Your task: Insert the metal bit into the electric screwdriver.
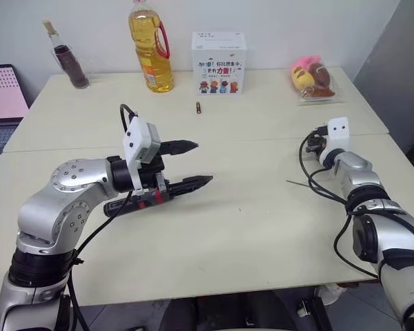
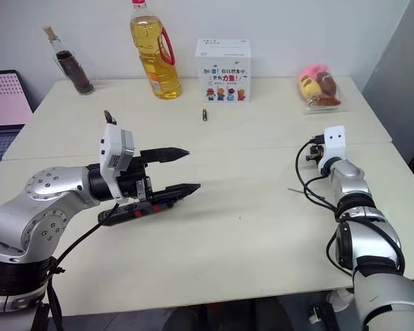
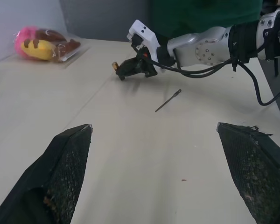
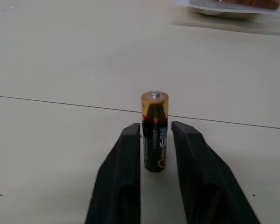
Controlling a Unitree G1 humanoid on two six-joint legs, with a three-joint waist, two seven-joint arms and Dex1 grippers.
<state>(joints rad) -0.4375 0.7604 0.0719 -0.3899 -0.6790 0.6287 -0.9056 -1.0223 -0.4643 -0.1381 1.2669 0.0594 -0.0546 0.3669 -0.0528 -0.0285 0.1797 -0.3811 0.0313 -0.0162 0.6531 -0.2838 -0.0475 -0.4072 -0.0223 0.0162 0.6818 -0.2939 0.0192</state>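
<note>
- Metal bit (image 3: 168, 100) lies flat on the table (image 1: 248, 227), untouched, between the two arms. It is nearer the right forearm and well apart from the electric screwdriver (image 1: 141, 200).
- We see the electric screwdriver low under the left gripper (image 1: 203, 162), running along beneath its lower finger, nose toward the table's middle. We cannot tell whether it rests on the table or is caught against the hand. It is not between the fingers.
- Our left gripper is spread wide and has hold of nothing. The left wrist view looks through the gap to bare table and the bit beyond.
- Our right gripper (image 4: 156, 126) is only slightly parted. A battery (image 4: 154, 105) stands upright on the table between its fingers, with a thin gap on each side, so we judge it is not gripped.
- We judge the step in hand to be clearing this battery aside. Neither the bit nor the screwdriver is properly held, so the insertion has not begun.
- Next, we think the right gripper must back off without toppling the battery and come to the bit. The bit is thin and lies flat, so it needs a low, precise pinch.
- Our left gripper then needs a firm hold on the screwdriver body, nose free and facing the bit.
</note>
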